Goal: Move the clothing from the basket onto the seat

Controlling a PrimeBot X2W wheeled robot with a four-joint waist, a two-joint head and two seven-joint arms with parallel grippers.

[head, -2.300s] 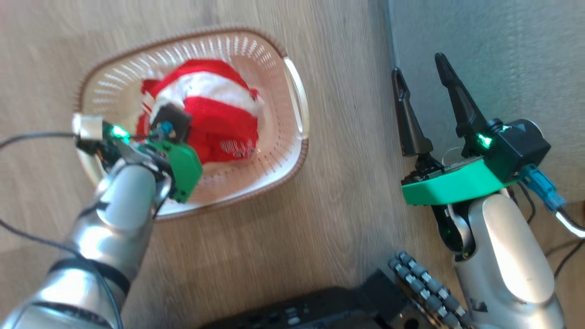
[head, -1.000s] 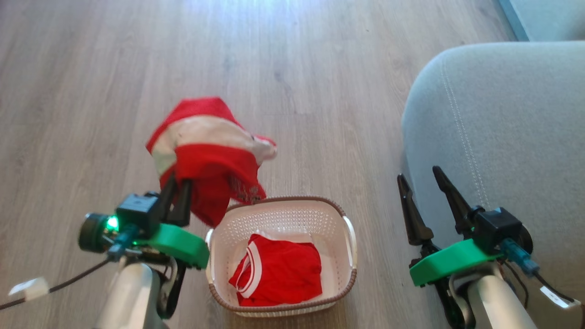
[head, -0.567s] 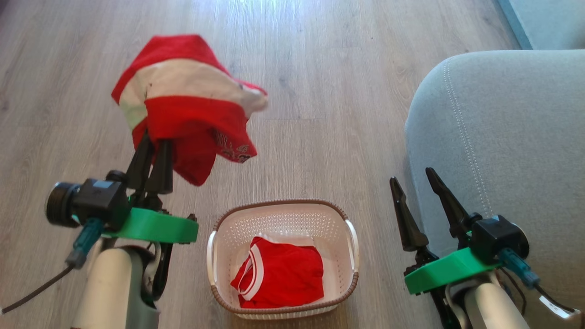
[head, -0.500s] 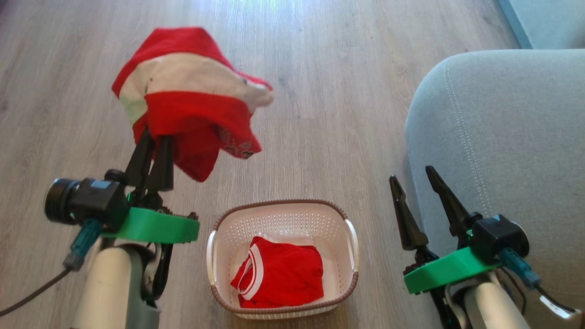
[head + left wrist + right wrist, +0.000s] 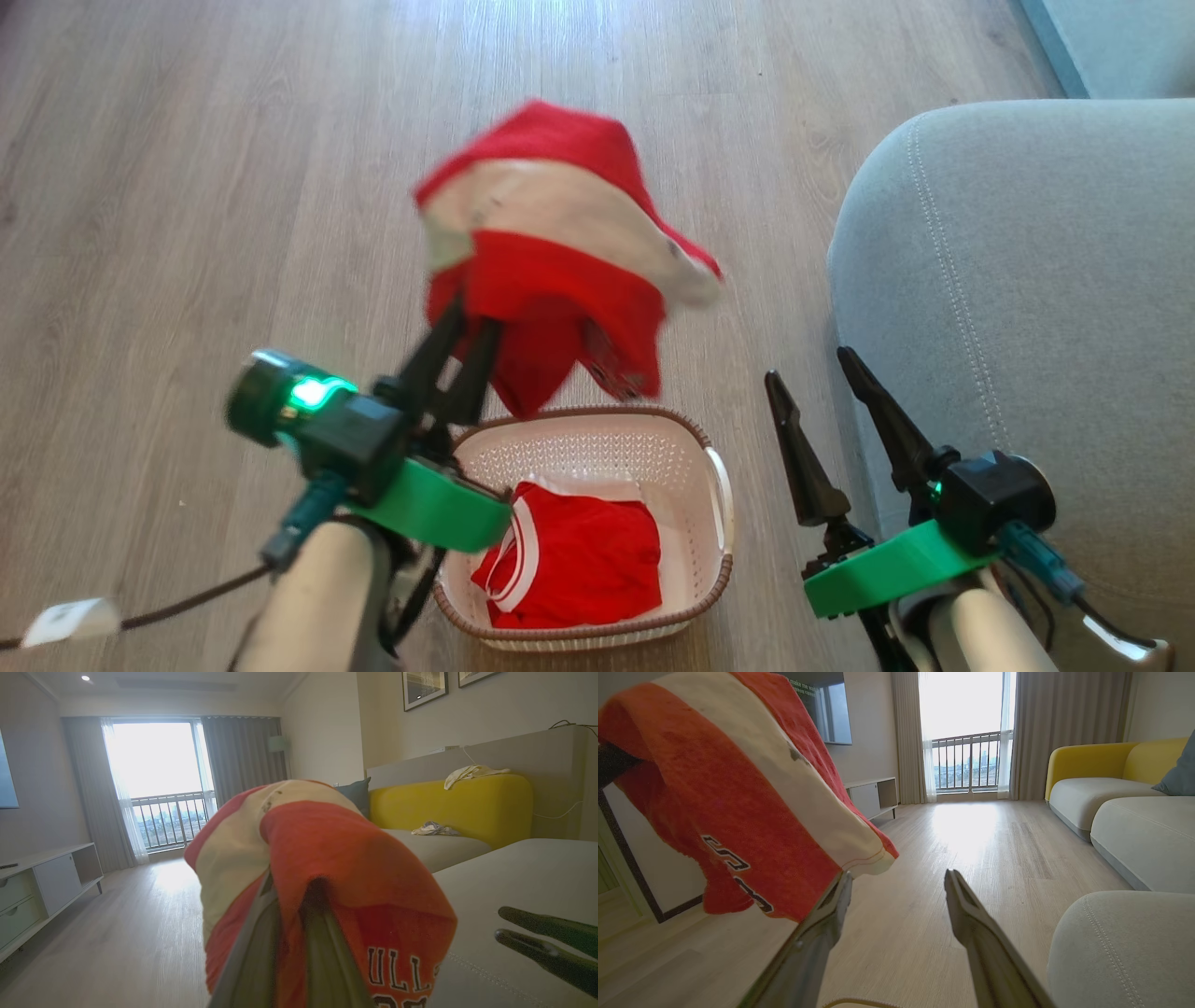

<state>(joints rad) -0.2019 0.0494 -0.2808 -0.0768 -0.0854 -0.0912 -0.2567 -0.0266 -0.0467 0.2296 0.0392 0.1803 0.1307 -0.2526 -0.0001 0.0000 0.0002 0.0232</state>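
Your left pincer [image 5: 467,336] pinches a red, white-banded jersey [image 5: 560,252], held aloft over the basket's [image 5: 714,485] far rim, left of the seat [image 5: 1027,280]. Your right pincer [image 5: 808,367] hangs spread and empty beside the seat edge; another red garment [image 5: 579,560] lies in the basket.

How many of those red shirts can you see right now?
2. The lettered jersey hangs in the air from the left gripper; the second jersey lies in the basket. More could be hidden beneath it.
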